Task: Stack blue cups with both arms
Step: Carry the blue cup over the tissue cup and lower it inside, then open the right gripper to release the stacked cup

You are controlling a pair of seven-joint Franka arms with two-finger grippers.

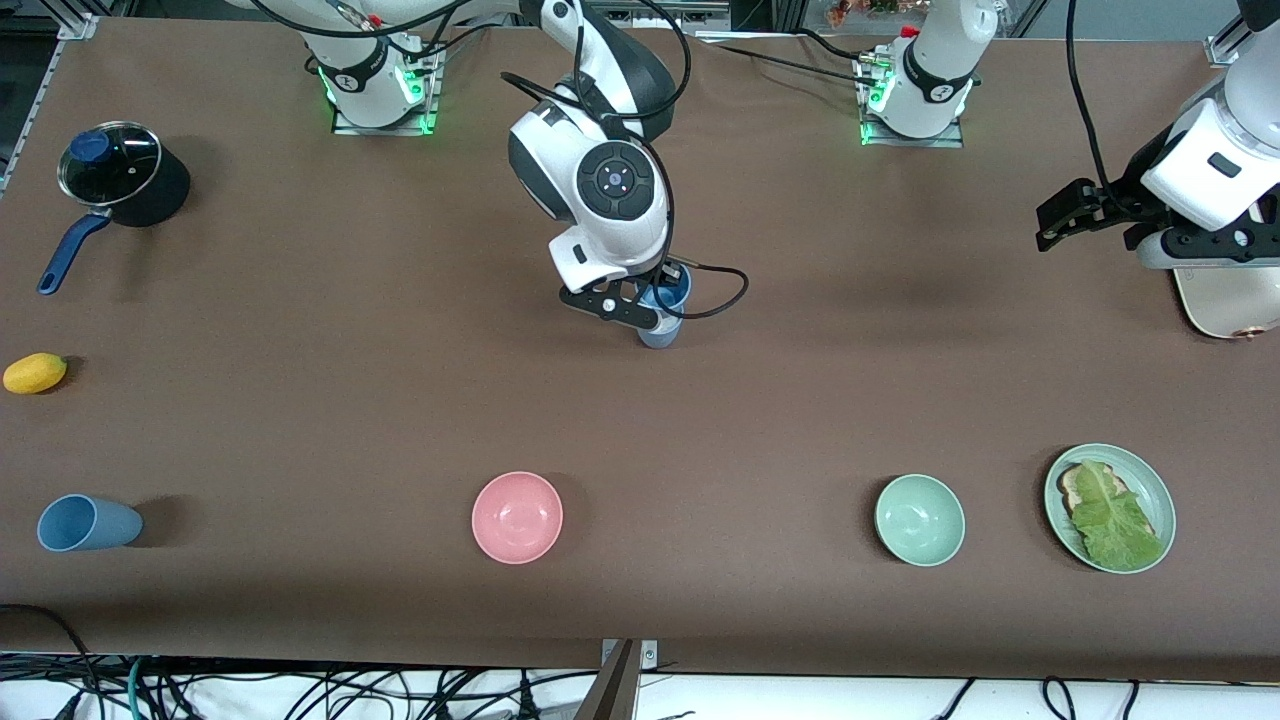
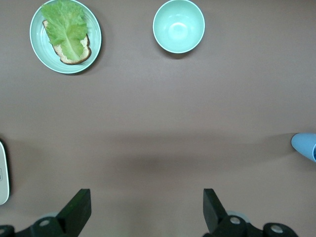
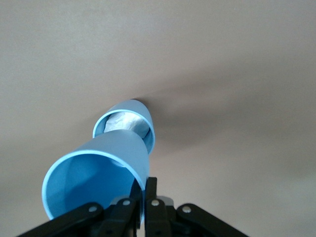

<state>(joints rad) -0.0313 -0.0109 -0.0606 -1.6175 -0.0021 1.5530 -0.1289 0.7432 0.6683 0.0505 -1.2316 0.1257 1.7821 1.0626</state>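
My right gripper (image 1: 652,308) is over the middle of the table, shut on the rim of a blue cup (image 1: 674,289). It holds this cup tilted, base down, at the mouth of a second blue cup (image 1: 660,336) that stands on the table. In the right wrist view the gripper (image 3: 146,186) pinches the held cup's wall (image 3: 94,180) above the standing cup (image 3: 129,123). A third blue cup (image 1: 86,523) lies on its side near the front edge at the right arm's end. My left gripper (image 1: 1055,225) is open and empty above the table at the left arm's end; it also shows in the left wrist view (image 2: 146,210).
A pink bowl (image 1: 517,517), a pale green bowl (image 1: 919,519) and a green plate (image 1: 1158,490) with bread and lettuce stand along the front edge. A lidded black pot (image 1: 125,178) and a yellow fruit (image 1: 35,373) are at the right arm's end. A white appliance (image 1: 1225,300) lies under the left arm.
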